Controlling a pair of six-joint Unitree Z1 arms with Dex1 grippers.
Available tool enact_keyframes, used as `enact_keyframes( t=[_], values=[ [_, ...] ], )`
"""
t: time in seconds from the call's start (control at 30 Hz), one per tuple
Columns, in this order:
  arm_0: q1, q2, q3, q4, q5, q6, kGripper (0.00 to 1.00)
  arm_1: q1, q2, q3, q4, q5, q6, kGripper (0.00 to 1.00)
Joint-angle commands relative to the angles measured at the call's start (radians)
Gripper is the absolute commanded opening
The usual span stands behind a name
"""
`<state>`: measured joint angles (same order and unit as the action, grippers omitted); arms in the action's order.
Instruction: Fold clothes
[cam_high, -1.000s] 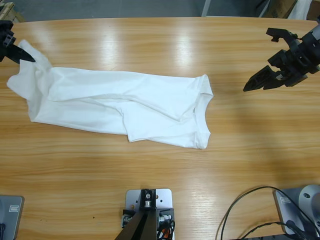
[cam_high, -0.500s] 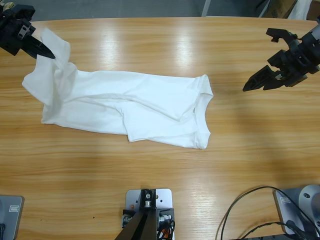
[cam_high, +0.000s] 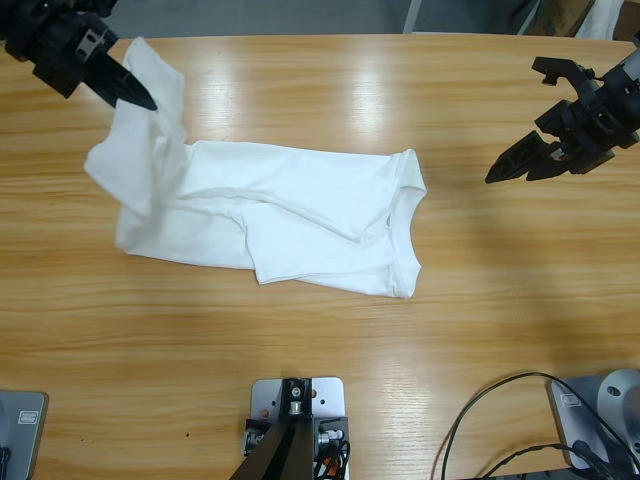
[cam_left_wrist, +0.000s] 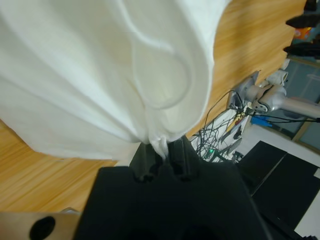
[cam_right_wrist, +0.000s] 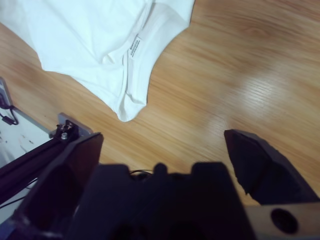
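Bright overhead light; glare streaks on table (cam_high: 330, 90); soft shadows; wrist foregrounds blurred.

The left gripper (cam_high: 140, 98) sits at the upper left corner of the high view, its black body angled down and to the right, its tips pointing toward the middle of the counter. Its fingers (cam_left_wrist: 146, 159) are pressed together, pinching a bunch of the white T-shirt (cam_high: 300, 215) and holding that end lifted. The right gripper (cam_high: 505, 168) hangs at the right edge of the high view, pointing left and slightly down, above bare wood. Its fingers (cam_right_wrist: 260, 162) are spread wide apart with nothing between them.
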<state>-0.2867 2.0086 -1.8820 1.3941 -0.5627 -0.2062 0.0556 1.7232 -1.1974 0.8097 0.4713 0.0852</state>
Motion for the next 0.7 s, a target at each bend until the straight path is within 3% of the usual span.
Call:
enact_keyframes(
  t=[0.03, 0.43, 0.7],
  values=[
    [-0.097, 0.132, -0.159, 0.056, -0.03, -0.052, 0.0, 0.01, -0.017, 0.044, -0.003, 0.015, 0.013, 1.0],
    [-0.23, 0.32, -0.387, 0.131, -0.041, -0.08, 0.0, 0.01, -0.039, 0.068, -0.006, 0.013, 0.013, 1.0],
    [-0.325, 0.389, -0.456, 0.144, -0.059, -0.099, 0.0, 0.01, -0.041, 0.069, -0.006, 0.013, 0.015, 1.0]
  ],
)
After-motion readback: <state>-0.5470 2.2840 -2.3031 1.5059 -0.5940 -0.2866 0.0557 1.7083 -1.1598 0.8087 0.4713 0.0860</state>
